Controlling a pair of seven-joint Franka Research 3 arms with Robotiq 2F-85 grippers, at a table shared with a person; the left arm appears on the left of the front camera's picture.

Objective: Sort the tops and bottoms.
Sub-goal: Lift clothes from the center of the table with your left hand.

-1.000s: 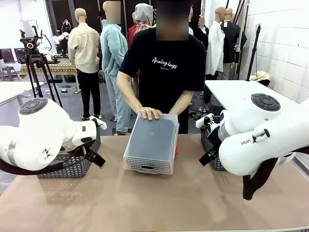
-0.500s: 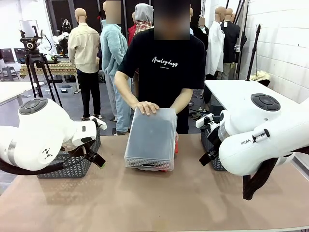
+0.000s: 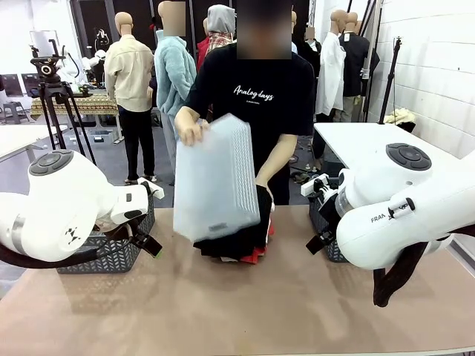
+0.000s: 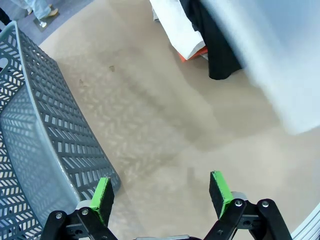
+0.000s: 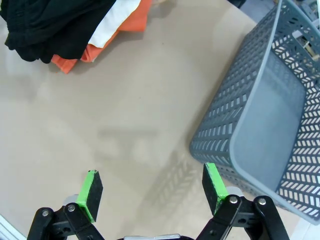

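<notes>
Nearest, the left pincer (image 4: 161, 192) hangs with its jaws wide apart and nothing between them, above bare desk (image 4: 165, 130). The left grey basket (image 4: 45, 150) sits just beside it. The right pincer (image 5: 152, 186) is likewise spread and empty, with the right grey basket (image 5: 270, 115) close by. Farther out, mid-desk, lies a heap of clothes: a black garment (image 5: 45, 25) uppermost, with a white T-shirt (image 5: 112, 22) and an orange top (image 5: 135, 24) under it. A person's hand (image 3: 191, 130) holds a frosted plastic bin (image 3: 215, 178) tilted on edge over the heap, screening its upper part from the front. Beyond stands a tripod (image 3: 56, 89).
</notes>
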